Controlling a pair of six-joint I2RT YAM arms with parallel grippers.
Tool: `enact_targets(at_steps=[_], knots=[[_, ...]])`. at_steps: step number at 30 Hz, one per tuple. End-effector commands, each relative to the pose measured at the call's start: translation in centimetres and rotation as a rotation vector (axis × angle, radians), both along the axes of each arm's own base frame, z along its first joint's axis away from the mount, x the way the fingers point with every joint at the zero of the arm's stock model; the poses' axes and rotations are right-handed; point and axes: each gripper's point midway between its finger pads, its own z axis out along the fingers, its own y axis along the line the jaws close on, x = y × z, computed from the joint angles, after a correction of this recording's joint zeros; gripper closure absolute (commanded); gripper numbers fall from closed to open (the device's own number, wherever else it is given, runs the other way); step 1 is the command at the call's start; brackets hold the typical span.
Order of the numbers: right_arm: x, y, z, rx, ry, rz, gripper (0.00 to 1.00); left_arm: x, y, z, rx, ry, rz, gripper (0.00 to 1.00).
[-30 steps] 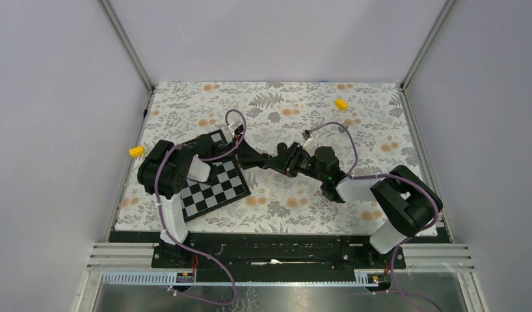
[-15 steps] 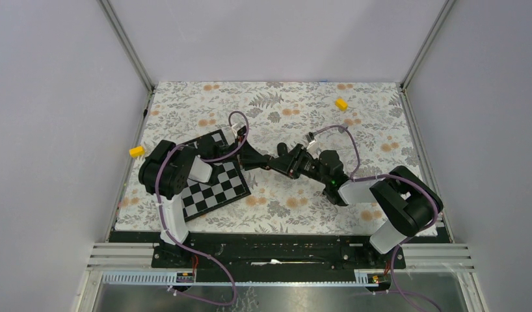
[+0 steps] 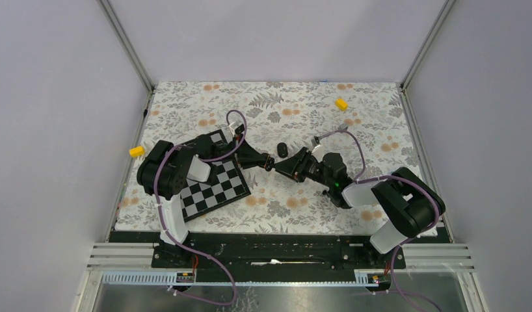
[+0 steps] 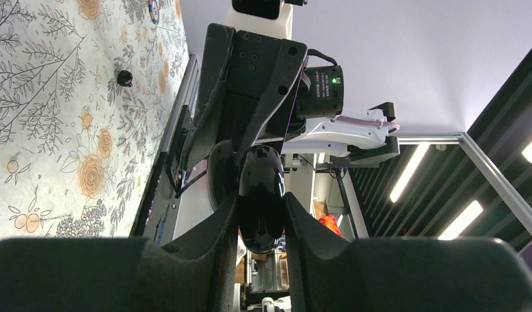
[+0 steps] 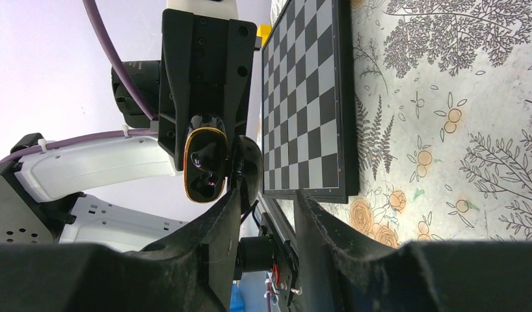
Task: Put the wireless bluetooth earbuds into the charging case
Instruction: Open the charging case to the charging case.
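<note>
My left gripper (image 4: 259, 207) is shut on the charging case (image 4: 261, 195), a glossy black pebble held in the air between its fingers. In the right wrist view the charging case (image 5: 203, 164) shows its open, orange-rimmed inner face with dark hollows. My right gripper (image 5: 266, 198) faces it from close by, open, with nothing between its fingers. From above, the left gripper (image 3: 268, 162) and the right gripper (image 3: 287, 166) meet tip to tip over the middle of the cloth. One black oval thing lies on the cloth just behind them. A small black earbud shows on the cloth in the left wrist view.
A small chessboard (image 3: 214, 182) lies under the left arm, and its edge (image 5: 309, 97) is close to both grippers. One yellow block (image 3: 341, 103) sits at the back right, another yellow block (image 3: 137, 151) at the left edge. Flowered cloth (image 3: 283, 208) covers the table.
My right gripper has drawn back a little toward its base and its jaws have widened. The black oval thing on the cloth now shows apart from the gripper. The left gripper still holds the case.
</note>
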Motion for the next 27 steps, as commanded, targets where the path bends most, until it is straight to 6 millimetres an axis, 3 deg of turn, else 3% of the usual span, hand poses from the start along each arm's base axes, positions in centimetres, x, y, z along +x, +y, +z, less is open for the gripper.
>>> enact_targets(at_steps=[1,16,27], knots=[[0.4,-0.5,0.7,-0.004,-0.04,-0.023,0.58,-0.8,0.4,2.6,-0.044,-0.174,-0.015,1.0],[0.6,-0.8,3.7,-0.002,-0.113,-0.025,0.55,-0.7,0.4,3.0,-0.048,-0.182,-0.016,1.0],[0.2,-1.2,6.1,-0.004,-0.233,-0.016,0.43,-0.7,0.3,4.8,-0.067,-0.208,-0.013,1.0]])
